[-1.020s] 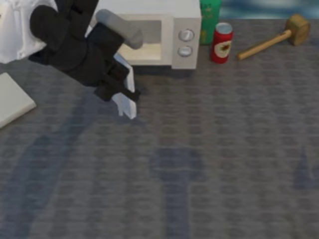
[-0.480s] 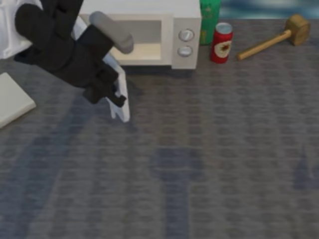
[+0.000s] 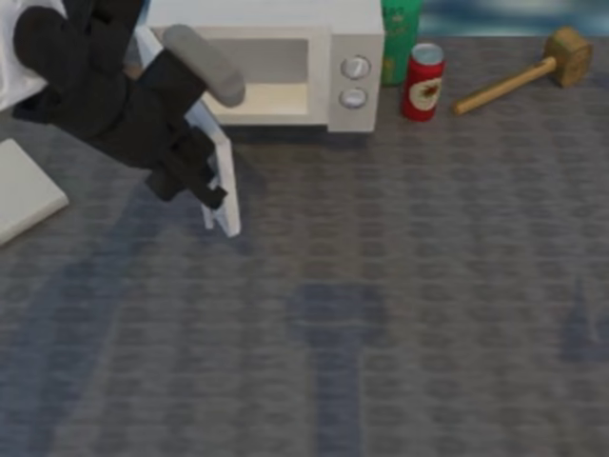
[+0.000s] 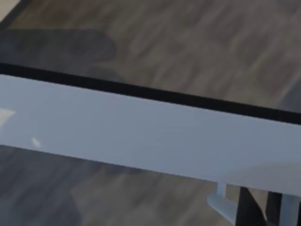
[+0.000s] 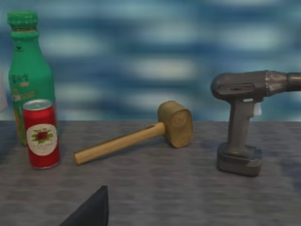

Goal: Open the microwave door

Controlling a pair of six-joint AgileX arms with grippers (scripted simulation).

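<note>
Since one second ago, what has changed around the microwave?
The left gripper, at the free edge of the microwave door, moved toward the table's left, swinging the door wider open. The microwave, red can and wooden mallet stayed put.

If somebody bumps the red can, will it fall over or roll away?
The red can stands upright and is tall for its base, so a bump near its top would probably tip it. Its round sides suggest it would then roll, perhaps toward the wooden mallet.

smooth white microwave, wooden mallet
</note>
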